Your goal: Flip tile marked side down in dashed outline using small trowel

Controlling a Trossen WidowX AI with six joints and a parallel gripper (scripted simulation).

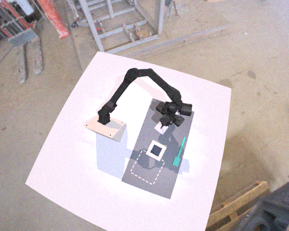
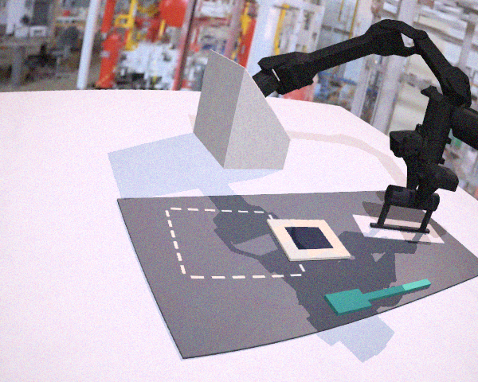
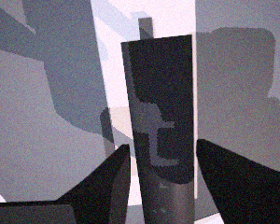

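The tile (image 1: 155, 150) (image 2: 309, 237) lies flat on the mat (image 1: 162, 187) (image 2: 231, 316), its dark marked square up. It overlaps the right edge of the dashed outline (image 2: 217, 277), mostly outside it. The small trowel, with a pale flat blade (image 1: 161, 128) (image 2: 365, 225) and a raised black handle (image 2: 395, 193) (image 3: 163, 93), rests on the mat beyond the tile. My gripper (image 2: 421, 197) (image 3: 162, 148) is open around the handle, one finger on each side, with narrow gaps in the wrist view. The arm partly hides the handle in the top view.
A teal flat spatula (image 1: 176, 160) (image 2: 348, 301) lies near the mat's edge, beside the tile. The wedge-shaped arm base (image 1: 104, 126) (image 2: 247, 123) stands on the white table (image 1: 72, 159) (image 2: 66, 267), off the mat's other side. The arm's shadow crosses the mat and tile area.
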